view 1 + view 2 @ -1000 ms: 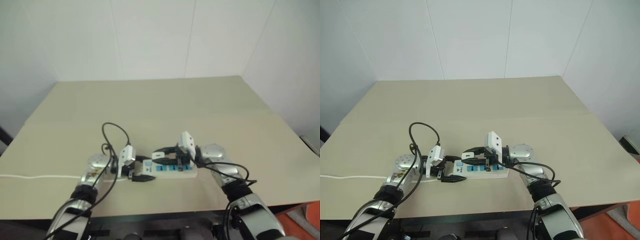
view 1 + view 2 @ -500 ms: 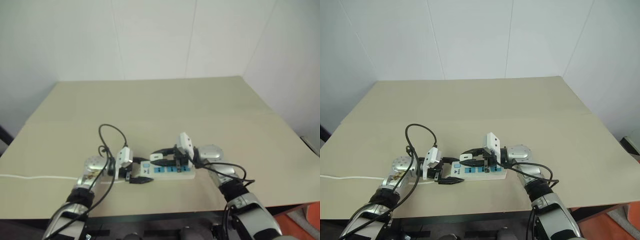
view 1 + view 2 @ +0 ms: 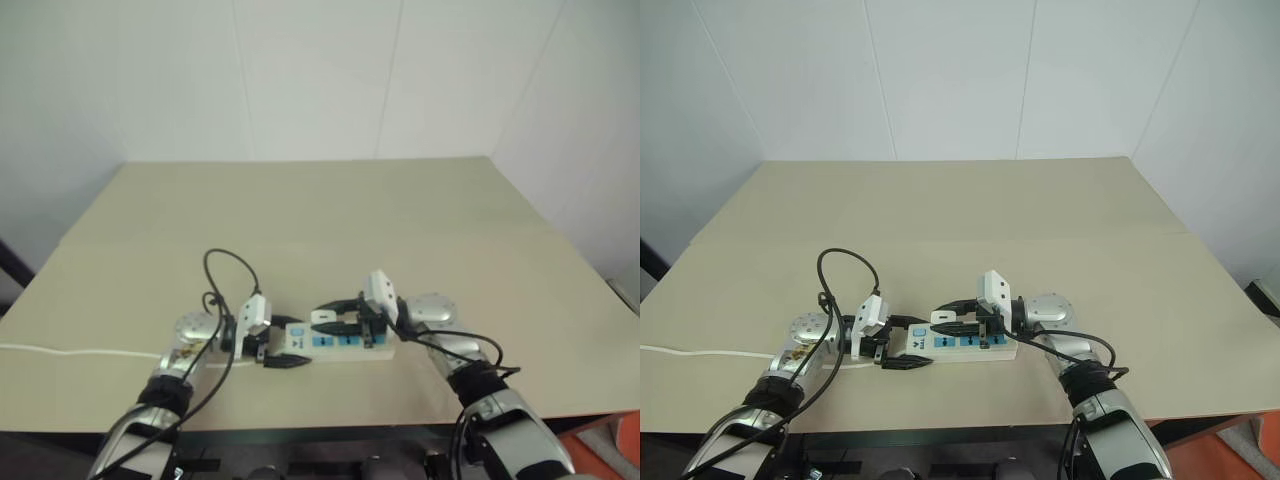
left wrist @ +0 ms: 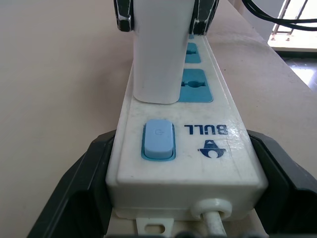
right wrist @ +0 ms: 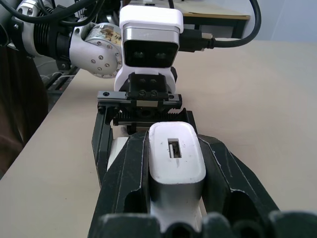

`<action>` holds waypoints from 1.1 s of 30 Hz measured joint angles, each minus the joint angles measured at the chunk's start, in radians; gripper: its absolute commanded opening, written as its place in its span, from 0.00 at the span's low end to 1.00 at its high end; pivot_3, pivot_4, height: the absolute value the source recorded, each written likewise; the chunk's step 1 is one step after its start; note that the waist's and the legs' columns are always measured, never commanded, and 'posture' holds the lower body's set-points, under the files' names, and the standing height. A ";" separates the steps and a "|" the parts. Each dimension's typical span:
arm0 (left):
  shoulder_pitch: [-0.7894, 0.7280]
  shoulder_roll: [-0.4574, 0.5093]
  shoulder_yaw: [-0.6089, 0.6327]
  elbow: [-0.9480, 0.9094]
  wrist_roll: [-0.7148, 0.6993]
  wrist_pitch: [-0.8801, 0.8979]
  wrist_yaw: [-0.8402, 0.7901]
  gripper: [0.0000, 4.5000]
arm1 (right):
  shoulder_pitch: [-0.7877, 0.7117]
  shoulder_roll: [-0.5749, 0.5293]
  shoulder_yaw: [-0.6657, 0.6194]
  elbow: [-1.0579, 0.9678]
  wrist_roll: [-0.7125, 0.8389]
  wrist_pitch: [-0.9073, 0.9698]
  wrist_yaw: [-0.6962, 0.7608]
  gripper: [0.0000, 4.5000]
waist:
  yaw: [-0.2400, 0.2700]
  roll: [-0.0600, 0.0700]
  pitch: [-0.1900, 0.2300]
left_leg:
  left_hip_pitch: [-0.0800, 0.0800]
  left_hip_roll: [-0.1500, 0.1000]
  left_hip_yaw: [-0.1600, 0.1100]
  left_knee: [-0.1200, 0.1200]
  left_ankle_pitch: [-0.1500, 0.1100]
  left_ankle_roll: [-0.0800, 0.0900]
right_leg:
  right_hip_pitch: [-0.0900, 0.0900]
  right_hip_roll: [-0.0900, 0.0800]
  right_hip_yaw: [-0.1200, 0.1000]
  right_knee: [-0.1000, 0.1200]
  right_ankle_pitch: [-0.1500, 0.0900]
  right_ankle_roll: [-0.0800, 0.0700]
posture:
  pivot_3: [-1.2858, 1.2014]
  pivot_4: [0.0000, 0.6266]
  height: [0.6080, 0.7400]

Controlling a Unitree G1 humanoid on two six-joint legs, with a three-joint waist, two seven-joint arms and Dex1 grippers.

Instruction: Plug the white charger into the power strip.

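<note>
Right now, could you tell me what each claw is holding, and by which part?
The right claw grips the white charger by its two sides. The left claw clamps the power strip across its switch end, where the cord comes out.

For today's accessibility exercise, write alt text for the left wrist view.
A white charger, gripped by the right claw, stands on the power strip just beyond its blue end switch. The left claw's black fingers clamp the strip's cord end on a beige table.
</note>
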 measured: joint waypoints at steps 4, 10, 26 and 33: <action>-0.001 0.002 0.002 0.007 0.000 0.000 0.000 0.74 | -0.025 0.004 0.013 0.022 -0.001 0.002 0.003 0.26 | 0.000 0.000 0.000 | 0.000 0.000 0.000 0.000 0.000 0.000 | 0.000 0.000 0.000 0.000 0.000 0.000 | 0.52 0.24 1.00; -0.001 0.006 0.008 0.014 0.000 -0.001 -0.002 0.74 | -0.037 0.022 0.019 0.039 -0.005 0.015 0.001 0.26 | -0.008 0.000 0.000 | 0.001 0.000 0.000 0.000 0.000 0.000 | 0.000 0.000 0.000 0.000 0.000 0.000 | 0.52 0.24 1.00; -0.006 -0.003 0.009 0.019 0.000 -0.005 -0.012 0.74 | -0.033 0.006 0.012 0.000 -0.065 0.130 -0.015 0.99 | -0.003 0.000 0.000 | -0.001 0.000 0.000 0.000 0.000 0.000 | -0.001 0.000 0.000 -0.001 -0.001 0.000 | 0.52 0.24 1.00; -0.034 -0.012 -0.005 0.034 0.015 0.001 -0.034 1.00 | 0.009 -0.096 -0.029 -0.117 -0.041 0.236 -0.004 1.00 | 0.018 0.000 0.001 | -0.011 -0.001 0.000 0.000 0.000 0.000 | -0.011 -0.001 0.000 -0.001 -0.001 0.000 | 0.52 0.24 1.00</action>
